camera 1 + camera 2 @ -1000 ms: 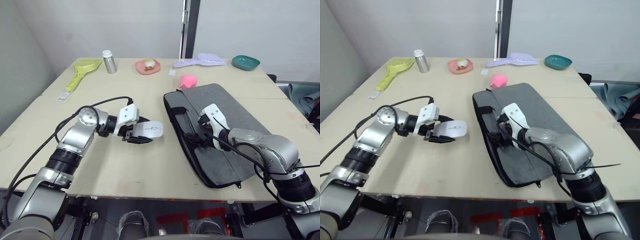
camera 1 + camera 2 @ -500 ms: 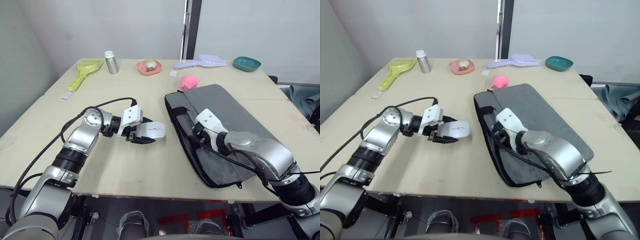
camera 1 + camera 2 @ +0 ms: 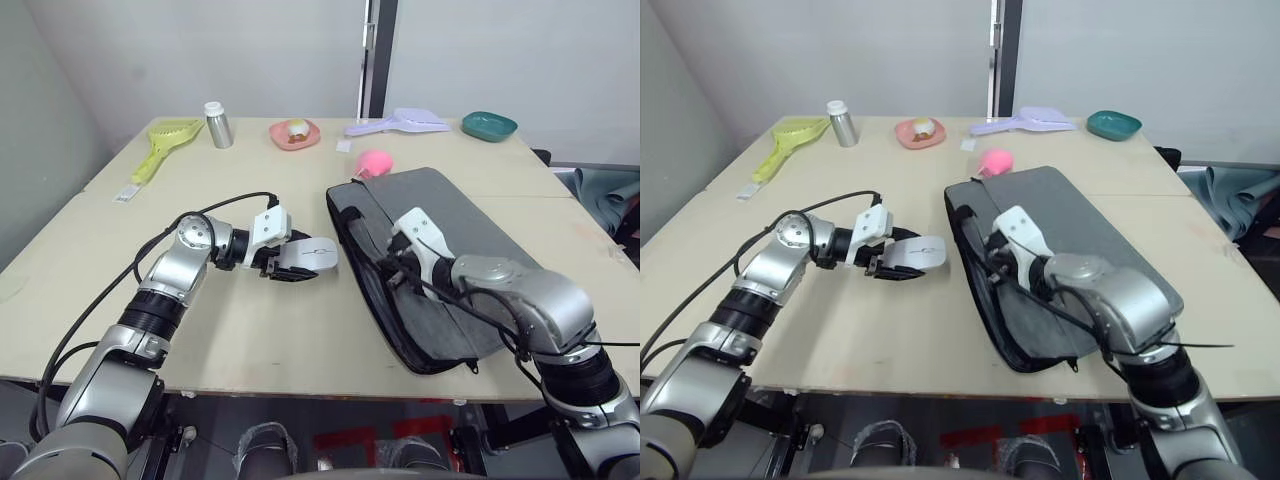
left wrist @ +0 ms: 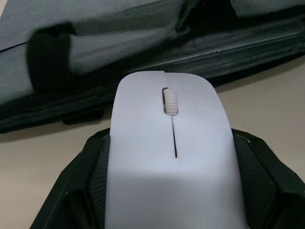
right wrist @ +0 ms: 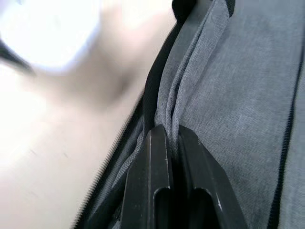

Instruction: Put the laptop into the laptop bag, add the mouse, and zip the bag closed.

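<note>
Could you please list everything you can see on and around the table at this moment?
mouse: one, white, held in the left gripper just off the table, left of the bag.
laptop bag: one, grey with black edging, flat on the table's right half.
rubber air blower: one, pink, at the bag's far corner.
scoop: one, yellow-green, far left.
bottle: one, silver with white cap, beside the scoop.
dish: one, pink, far middle, holding something pale.
dustpan: one, lilac, far edge.
bowl: one, teal, far right.
table: one, light wood.
left gripper: shut on the mouse.
right gripper: pinching the bag's grey fabric.
</note>
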### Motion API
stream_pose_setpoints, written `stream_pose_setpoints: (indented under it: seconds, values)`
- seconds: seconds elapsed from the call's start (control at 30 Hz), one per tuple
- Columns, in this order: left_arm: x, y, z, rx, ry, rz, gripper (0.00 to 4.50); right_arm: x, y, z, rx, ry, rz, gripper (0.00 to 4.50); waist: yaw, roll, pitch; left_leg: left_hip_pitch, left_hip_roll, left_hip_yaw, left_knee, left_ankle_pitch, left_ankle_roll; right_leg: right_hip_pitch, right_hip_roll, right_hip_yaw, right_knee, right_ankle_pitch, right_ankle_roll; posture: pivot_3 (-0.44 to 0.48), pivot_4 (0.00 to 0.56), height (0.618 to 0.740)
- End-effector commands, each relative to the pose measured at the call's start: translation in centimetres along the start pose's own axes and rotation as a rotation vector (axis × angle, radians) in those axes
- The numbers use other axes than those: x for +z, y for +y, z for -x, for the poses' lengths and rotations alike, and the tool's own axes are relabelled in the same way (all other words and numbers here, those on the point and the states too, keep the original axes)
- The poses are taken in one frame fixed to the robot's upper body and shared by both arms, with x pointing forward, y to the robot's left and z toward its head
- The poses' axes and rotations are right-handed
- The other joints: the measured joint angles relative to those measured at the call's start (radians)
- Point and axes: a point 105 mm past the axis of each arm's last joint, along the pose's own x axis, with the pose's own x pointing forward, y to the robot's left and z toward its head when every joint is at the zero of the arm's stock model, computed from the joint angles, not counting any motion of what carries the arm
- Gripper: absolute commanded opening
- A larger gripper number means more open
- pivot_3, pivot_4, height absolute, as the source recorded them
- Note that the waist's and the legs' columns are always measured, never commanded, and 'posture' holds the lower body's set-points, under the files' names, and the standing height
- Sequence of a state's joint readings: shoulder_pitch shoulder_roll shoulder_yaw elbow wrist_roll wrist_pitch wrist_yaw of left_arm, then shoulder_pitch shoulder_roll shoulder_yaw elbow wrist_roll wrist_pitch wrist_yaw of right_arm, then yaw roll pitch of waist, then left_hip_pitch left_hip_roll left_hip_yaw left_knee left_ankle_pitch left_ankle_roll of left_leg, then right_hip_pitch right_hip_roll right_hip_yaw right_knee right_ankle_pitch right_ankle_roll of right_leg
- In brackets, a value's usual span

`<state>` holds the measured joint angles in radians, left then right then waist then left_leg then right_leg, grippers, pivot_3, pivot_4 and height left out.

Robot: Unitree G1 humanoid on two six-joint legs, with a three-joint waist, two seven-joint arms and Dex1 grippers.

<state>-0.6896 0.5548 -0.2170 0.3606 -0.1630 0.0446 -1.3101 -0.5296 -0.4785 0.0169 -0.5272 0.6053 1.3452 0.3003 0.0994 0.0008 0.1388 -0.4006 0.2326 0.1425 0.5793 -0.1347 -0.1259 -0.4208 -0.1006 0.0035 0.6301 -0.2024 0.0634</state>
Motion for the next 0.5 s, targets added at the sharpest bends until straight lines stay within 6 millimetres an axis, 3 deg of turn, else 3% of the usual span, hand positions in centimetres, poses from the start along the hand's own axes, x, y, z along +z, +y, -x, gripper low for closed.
stream_pose_setpoints:
  seconds: [0.03, 0.23, 0.5]
  values:
    - [1.2, 0.4, -0.3, 0.008, -0.03, -0.041, 2.85, 4.4, -0.6, 3.1, -0.007, -0.178, 0.034, 0.03, 0.002, 0.0, 0.0, 0.0, 0.0, 0.0, 0.0, 0.0, 0.0, 0.0, 0.0, 0.0, 0.0, 0.0, 0.0, 0.0, 0.15, 0.74]
    - [1.9, 0.6, -2.2, 0.012, -0.067, -0.048, 2.85, 6.9, -2.4, 6.4, -0.036, -0.273, 0.047, 0.03, 0.01, 0.0, 0.0, 0.0, 0.0, 0.0, 0.0, 0.0, 0.0, 0.0, 0.0, 0.0, -0.001, 0.0, 0.0, 0.0, 0.15, 0.74]
    - [3.6, 1.7, -5.7, 0.044, -0.126, -0.071, 2.85, 8.9, -4.2, 8.7, -0.069, -0.375, 0.032, 0.03, 0.011, 0.0, 0.0, 0.0, 0.0, 0.001, 0.0, 0.0, 0.001, 0.0, 0.0, 0.001, 0.0, 0.0, 0.0, 0.0, 0.15, 0.74]
